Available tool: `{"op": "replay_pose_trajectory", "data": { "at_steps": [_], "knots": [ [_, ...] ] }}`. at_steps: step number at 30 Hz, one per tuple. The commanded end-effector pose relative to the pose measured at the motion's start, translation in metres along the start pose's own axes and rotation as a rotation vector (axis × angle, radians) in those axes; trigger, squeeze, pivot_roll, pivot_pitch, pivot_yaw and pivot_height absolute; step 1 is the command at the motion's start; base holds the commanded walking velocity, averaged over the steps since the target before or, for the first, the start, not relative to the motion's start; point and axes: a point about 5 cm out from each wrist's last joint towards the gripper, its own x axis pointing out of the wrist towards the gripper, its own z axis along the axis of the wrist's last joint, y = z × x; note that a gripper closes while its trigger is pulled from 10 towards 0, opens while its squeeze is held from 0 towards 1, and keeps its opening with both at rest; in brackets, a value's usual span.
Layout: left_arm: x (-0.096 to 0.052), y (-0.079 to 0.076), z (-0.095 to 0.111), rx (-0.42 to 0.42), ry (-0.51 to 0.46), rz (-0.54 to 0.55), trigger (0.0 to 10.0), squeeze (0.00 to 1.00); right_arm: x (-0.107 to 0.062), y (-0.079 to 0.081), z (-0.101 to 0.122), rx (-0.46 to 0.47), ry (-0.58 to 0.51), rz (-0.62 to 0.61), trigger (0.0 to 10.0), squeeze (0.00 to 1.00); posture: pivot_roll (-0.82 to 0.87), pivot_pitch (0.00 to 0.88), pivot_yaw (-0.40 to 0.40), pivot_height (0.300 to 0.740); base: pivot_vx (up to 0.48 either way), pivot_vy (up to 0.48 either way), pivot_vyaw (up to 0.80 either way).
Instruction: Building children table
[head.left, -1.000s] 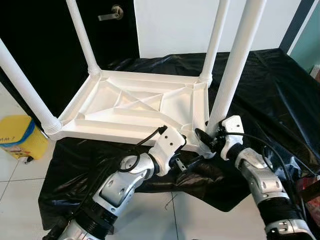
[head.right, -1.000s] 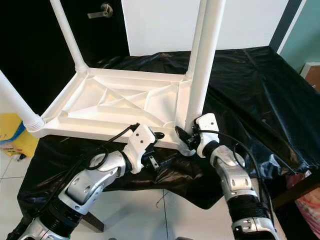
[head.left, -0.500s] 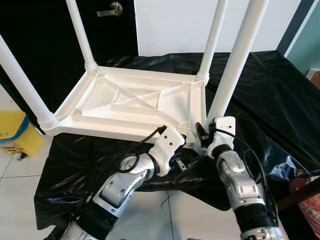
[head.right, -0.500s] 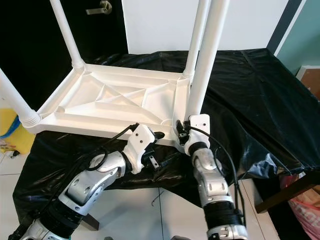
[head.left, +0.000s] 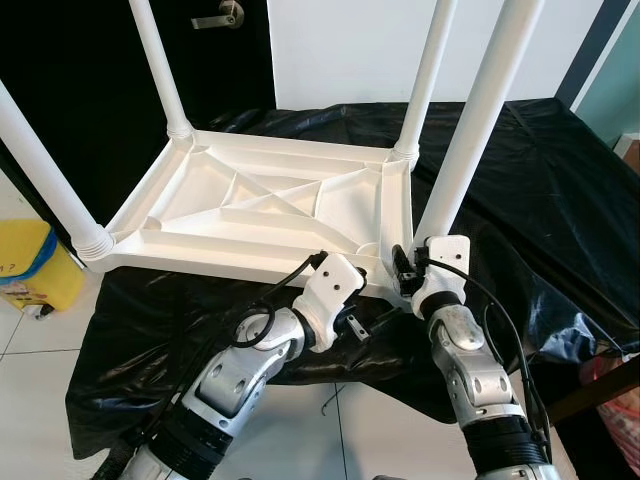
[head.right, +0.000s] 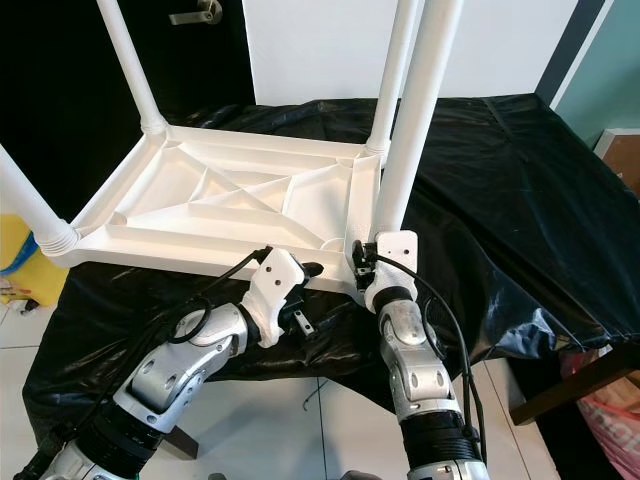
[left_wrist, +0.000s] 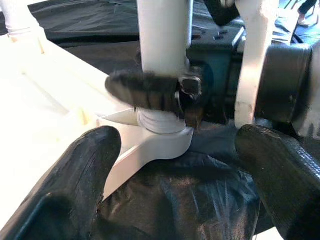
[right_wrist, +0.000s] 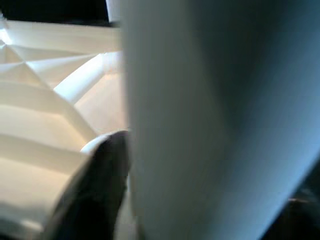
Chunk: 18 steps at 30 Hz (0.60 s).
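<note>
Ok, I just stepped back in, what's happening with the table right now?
The white plastic children's table lies upside down on a black sheet, all four legs pointing up. The right claw is closed around the base of the near-right leg, right at its corner socket. The left claw is open, its fingers spread on either side of that same corner without gripping it. A yellow bin stands on the floor to the robot's left.

Bright, even head views; wrist views blur (close-up softness).
</note>
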Motion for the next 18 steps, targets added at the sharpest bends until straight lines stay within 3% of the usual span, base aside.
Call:
{"op": "replay_pose_trajectory", "data": {
  "at_steps": [1,8,13,14,18],
  "knots": [
    [-0.002,-0.002,0.002,0.011,0.001,-0.054,10.0,0.00,-0.002,0.001,-0.001,-0.009,0.006,0.001,10.0,1.00,-0.09,0.056,-0.037,0.740,0.000,0.000,0.00],
    [-0.002,-0.004,0.002,0.009,0.001,-0.070,10.0,0.00,-0.006,0.000,0.005,0.005,-0.021,0.012,10.0,1.00,-0.10,0.051,-0.030,0.740,0.000,0.000,0.00],
    [0.000,-0.003,0.006,0.007,-0.010,-0.077,10.0,0.00,-0.007,-0.004,0.010,0.005,-0.040,0.098,10.0,1.00,-0.10,0.051,-0.023,0.740,0.000,0.000,0.00],
    [-0.001,-0.004,0.005,0.008,-0.010,-0.080,10.0,0.00,-0.007,-0.008,0.011,-0.002,-0.043,0.149,10.0,0.00,-0.10,0.047,-0.020,0.740,0.000,0.000,0.00],
    [-0.002,-0.004,0.003,0.010,-0.001,-0.088,10.0,0.00,-0.008,-0.019,0.014,-0.047,-0.051,0.266,10.0,0.00,-0.10,0.040,-0.015,0.740,0.000,0.000,0.00]
  ]
}}
